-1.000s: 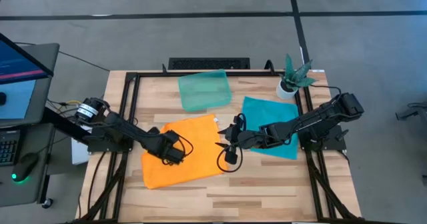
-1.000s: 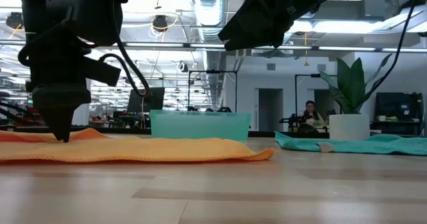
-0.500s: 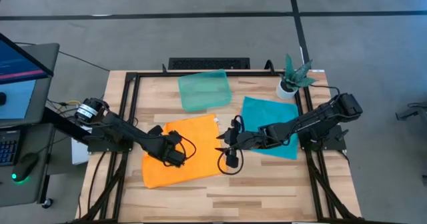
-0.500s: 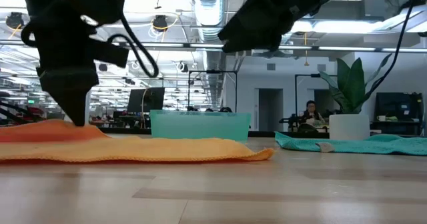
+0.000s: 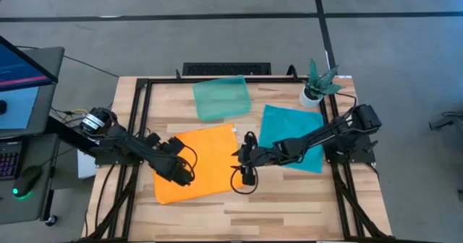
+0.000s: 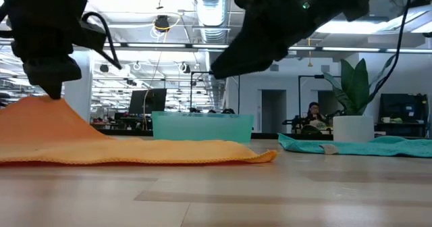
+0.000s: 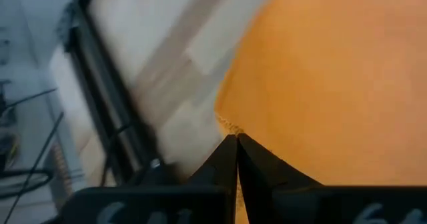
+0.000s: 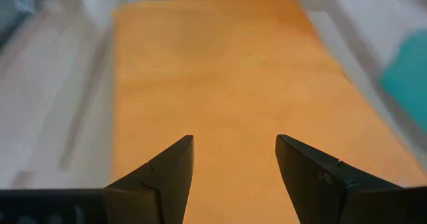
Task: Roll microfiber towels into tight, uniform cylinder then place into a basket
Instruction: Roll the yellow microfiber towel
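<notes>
Lifting the orange towel [image 6: 40, 129] edge, my left pincer [image 6: 48, 88] had just pinched it; right pincer [image 8: 233, 164] hovered spread.

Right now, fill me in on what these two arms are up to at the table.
The left end effector is shut on the edge of the orange towel and holds that side lifted off the table, while the rest lies flat. The right end effector hangs open over the towel's opposite edge, gripping nothing. The teal towel lies spread flat, not yet rolled, and the pale-green basket at the back holds no towel. A potted plant stands in the corner.
</notes>
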